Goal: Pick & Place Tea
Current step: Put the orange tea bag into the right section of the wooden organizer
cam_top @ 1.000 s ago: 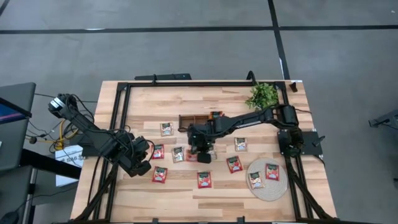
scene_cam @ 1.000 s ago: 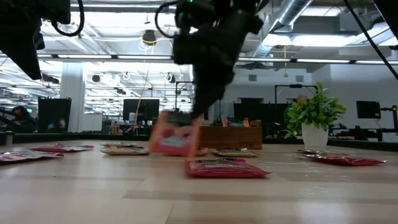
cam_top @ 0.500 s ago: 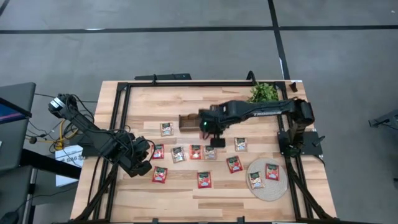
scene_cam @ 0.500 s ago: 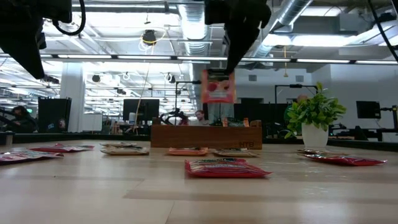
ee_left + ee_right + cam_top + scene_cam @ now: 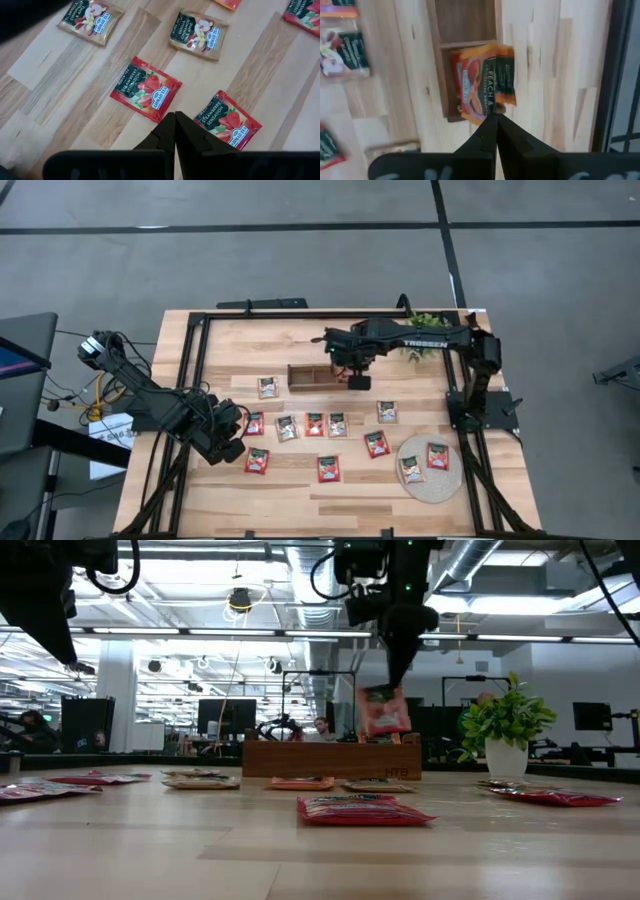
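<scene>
My left gripper waits low at the table's left edge, fingers pressed together on nothing, just above two red strawberry sachets that lie flat on the wood. More tea is spread in loose rows across the middle of the table, and two sachets sit on the round woven mat at the far right.

Between them, at the back, stands the small wooden box. My right gripper hangs over its right end, fingers clamped on the top edge of an orange peach sachet. The sachet dangles free in the air, just above the box's end compartment, not yet inside it.

So I judge I am in the placing step. Next I need to line the hanging sachet up squarely over that compartment, lower until its bottom edge is inside the walls, and only then part my fingers. It looks slightly tilted and could catch the rim.
</scene>
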